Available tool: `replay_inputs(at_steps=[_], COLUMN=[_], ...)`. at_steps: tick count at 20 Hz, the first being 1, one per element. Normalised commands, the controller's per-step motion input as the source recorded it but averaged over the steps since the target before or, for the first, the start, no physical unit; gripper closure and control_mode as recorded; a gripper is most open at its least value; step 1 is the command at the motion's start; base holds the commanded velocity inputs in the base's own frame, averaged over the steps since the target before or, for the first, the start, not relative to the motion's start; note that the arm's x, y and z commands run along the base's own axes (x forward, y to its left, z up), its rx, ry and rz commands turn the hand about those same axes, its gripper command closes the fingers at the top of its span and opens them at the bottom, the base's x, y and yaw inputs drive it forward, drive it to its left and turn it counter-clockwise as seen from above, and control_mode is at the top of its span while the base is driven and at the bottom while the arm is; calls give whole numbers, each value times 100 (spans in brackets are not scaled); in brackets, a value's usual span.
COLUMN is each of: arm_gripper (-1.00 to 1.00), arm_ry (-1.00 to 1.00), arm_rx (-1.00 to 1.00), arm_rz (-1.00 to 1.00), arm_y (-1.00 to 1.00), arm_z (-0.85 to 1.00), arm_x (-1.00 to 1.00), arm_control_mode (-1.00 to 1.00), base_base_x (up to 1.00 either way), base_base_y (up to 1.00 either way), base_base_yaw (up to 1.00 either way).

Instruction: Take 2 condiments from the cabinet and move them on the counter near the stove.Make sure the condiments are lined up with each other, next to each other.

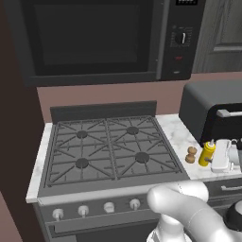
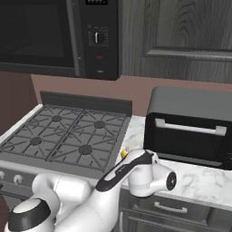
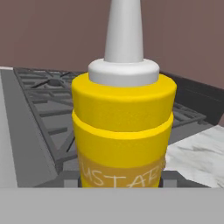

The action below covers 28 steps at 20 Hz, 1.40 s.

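A white marble counter runs under a black microwave and a dull pink back wall, and I take the stove as my landmark for everything here.

My gripper sits over the counter just off the stove's right edge, at its front corner. My fingers are closed partway around the tall yellow squeeze bottle; the hand view has it square between my two tips, upright, white pointed nozzle up, with a brown label band low on its body. In the left base view the same bottle stands on the marble with my white hand right against its far side from the stove. I cannot tell from any view whether its base presses on the slab or hangs a hair above it.

Just beside the bottle, on the side nearer the stove, stands the brown wooden pepper mill, upright, round knob on top, shorter than the bottle. The two are close together but apart, side by side along the counter's front edge.

Farther from the stove, behind my hand, a dark toaster oven with a silver bar handle sits on the marble against the wall. Above it hangs the dark grey wood-grain cabinet, its door closed, to the right of the microwave. The stove's four burners lie bare under black grates, silver knobs along the front.
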Motion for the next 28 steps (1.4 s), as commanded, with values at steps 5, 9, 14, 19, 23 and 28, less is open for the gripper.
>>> replay_inputs(at_steps=[5, 9, 14, 19, 23, 28], arm_gripper=[100, 100, 100, 100, 100, 100], arm_ry=[0, 0, 0, 0, 0, 0], arm_rx=[1, 2, 1, 0, 0, 0], arm_rz=[0, 0, 0, 0, 0, 0], arm_y=[-2, 0, 0, 0, 0, 0], arm_z=[-10, -2, 0, -1, -4, -8], arm_x=[3, 4, 5, 7, 8, 8], arm_control_mode=[-100, -100, -100, -100, -100, -100], base_base_x=[0, 0, 0, 0, 0, 0], base_base_y=[0, 0, 0, 0, 0, 0], base_base_yaw=[0, 0, 0, 0, 0, 0])
